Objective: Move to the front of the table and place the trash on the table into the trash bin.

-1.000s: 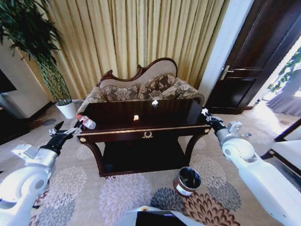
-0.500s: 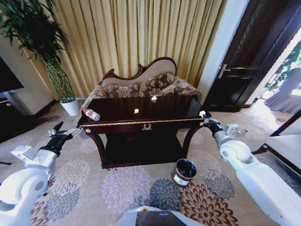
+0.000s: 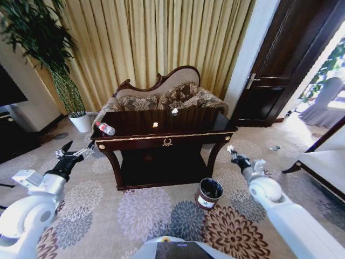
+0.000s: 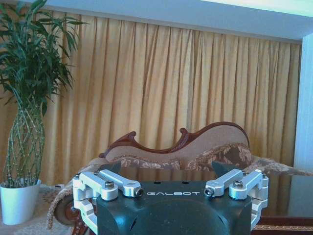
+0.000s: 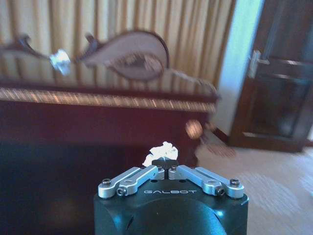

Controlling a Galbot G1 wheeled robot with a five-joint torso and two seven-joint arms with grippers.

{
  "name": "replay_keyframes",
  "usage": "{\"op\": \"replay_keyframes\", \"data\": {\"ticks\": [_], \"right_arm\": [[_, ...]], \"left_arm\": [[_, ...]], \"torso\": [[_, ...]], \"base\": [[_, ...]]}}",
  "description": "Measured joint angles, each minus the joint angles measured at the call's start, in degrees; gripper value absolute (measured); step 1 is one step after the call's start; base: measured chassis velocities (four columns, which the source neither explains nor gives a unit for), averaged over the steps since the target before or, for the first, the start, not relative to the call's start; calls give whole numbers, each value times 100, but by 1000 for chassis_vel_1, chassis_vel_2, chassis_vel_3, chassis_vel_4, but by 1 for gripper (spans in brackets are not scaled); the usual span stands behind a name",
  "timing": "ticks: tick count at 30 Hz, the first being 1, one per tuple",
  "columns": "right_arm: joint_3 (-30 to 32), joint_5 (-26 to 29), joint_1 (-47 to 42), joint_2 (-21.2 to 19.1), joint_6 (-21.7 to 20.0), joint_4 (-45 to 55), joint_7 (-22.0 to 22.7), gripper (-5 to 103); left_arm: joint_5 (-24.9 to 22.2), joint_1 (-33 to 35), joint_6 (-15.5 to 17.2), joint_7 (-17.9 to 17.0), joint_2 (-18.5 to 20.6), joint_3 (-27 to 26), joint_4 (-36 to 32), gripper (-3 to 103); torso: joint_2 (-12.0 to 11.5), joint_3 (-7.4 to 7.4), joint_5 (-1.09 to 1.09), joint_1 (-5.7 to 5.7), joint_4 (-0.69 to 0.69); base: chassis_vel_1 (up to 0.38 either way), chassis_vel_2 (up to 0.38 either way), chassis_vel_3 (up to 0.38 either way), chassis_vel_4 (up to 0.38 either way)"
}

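1. The right gripper [image 3: 230,149], clenched on a white crumpled scrap [image 5: 160,152], hung beside the table [image 3: 215,136], short of the trash bin [image 3: 209,193]; released there, it would hit carpet.
2. The left gripper [image 3: 74,153] was spread empty; the bottle [image 3: 104,128] lay at the table's edge and could roll off.

Table [image 3: 161,141]: dark wood, high gloss, mirror-like top, gold metallic edge trim. Bottle [image 3: 104,128]: clear plastic. Scrap [image 5: 160,152] in right gripper [image 5: 166,164]: white, crumpled, probably paper. Gripper links: bare brushed metal; housing matt black plastic. Trash bin [image 3: 208,193]: glossy brown shell. Sofa [image 3: 161,100]: patterned cloth, carved polished wood frame. Carpet [image 3: 145,216]: matt pile.
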Motion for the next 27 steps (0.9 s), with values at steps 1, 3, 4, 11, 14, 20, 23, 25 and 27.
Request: {"op": "replay_keyframes", "data": {"ticks": [1,3,4,11,14,20,23,25,27], "right_arm": [[-46,-127,30,27,52,-224,-16,0],[-67,-177,44,35,75,-322,-35,0],[-121,-274,88,61,109,-564,-74,0],[-504,-729,441,378,186,-1568,-199,0],[-665,-919,550,562,231,-1889,-199,0],[-775,-1148,557,803,284,-2069,-130,-2],[-815,-1208,594,865,311,-2092,-72,14],[-836,-1225,623,890,324,-2101,-40,14],[-890,-1241,667,934,328,-2096,25,24]], "left_arm": [[-5,39,-2,2,1,-45,-20,100],[-8,57,-4,3,2,-69,-24,100],[-15,90,-12,6,5,-127,-25,100],[-33,135,-50,9,-18,-190,-5,100],[-27,132,-62,9,-57,-155,-8,100],[-20,142,-67,17,-84,-127,-34,100],[-18,141,-69,21,-76,-111,-34,100],[-18,139,-70,21,-71,-103,-34,100],[-18,142,-74,22,-50,-89,-42,100]], "torso": [[1,-1,-2,-1,0],[1,-1,-3,-1,0],[2,-2,-2,-2,-1],[1,-1,-1,-2,-1],[1,-1,-2,-2,0],[2,-1,-1,-2,-2],[2,-1,-2,-2,-2],[2,-1,-3,-2,-2],[2,-1,-2,-2,0]], "base": [[0,0,0,0],[0,0,0,0],[0,0,0,0],[0,0,0,0],[0,0,0,0],[0,0,0,0],[0,0,0,0],[0,0,0,0],[0,0,0,0]]}}
